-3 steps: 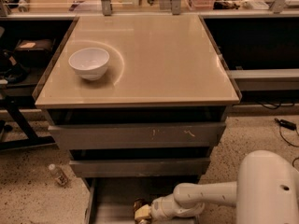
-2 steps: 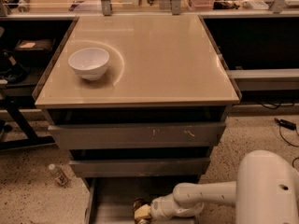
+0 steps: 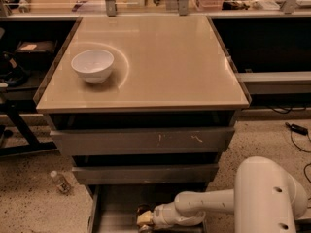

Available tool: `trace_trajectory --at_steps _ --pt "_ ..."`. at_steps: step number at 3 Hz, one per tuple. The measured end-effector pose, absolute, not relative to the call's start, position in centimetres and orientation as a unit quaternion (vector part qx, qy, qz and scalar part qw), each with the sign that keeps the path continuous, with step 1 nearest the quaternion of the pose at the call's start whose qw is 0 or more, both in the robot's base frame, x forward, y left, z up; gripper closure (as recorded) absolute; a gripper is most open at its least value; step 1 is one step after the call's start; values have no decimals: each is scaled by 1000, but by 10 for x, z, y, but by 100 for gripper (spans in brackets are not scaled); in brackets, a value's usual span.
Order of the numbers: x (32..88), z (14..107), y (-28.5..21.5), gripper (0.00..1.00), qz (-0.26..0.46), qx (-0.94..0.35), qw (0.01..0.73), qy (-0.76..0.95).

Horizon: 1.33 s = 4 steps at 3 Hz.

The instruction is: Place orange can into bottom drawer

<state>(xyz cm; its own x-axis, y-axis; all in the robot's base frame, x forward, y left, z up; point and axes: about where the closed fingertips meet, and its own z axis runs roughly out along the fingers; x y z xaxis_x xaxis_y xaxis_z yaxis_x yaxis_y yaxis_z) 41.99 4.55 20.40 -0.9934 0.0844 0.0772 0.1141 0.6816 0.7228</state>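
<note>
Low at eight o'clock, a small clear plastic bottle (image 3: 60, 182) lies on the speckled stone floor (image 3: 29, 198), just left of the cabinet. Toward ten o'clock a round white bowl (image 3: 92, 65), smooth and glossy, sits on the left part of the square beige tabletop (image 3: 170, 57), whose surface shines with a soft reflection. Below the top, two wide grey metal drawers (image 3: 143, 141) show flat fronts, the upper one marked with pale scratches. At six o'clock the bottom drawer (image 3: 114, 205) is pulled out, a narrow shallow tray with a flat grey floor and thin side walls. Inside it, near the frame's lower edge, the orange can (image 3: 143, 222) shows as a small gold-yellow mottled shape, partly hidden by the gripper (image 3: 148, 216) at its right side. Whether the claw is clamped on it or apart, I cannot tell. From five o'clock the smooth white rounded arm (image 3: 209, 203) reaches leftward into the tray, its bulky dome-shaped joint covering the floor right of the cabinet. At three o'clock a dark cable (image 3: 296, 128) lies on the floor.
</note>
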Motion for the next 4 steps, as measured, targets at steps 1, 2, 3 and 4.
trace_trajectory --at_steps 1,2,3,4 --pt "438 185 48 100 -370 -71 5 -926" --pt "443 163 45 100 -353 -96 1 -931" --pt "439 142 41 100 -342 -117 5 -933" --pt "436 124 35 100 -336 -137 9 -932"
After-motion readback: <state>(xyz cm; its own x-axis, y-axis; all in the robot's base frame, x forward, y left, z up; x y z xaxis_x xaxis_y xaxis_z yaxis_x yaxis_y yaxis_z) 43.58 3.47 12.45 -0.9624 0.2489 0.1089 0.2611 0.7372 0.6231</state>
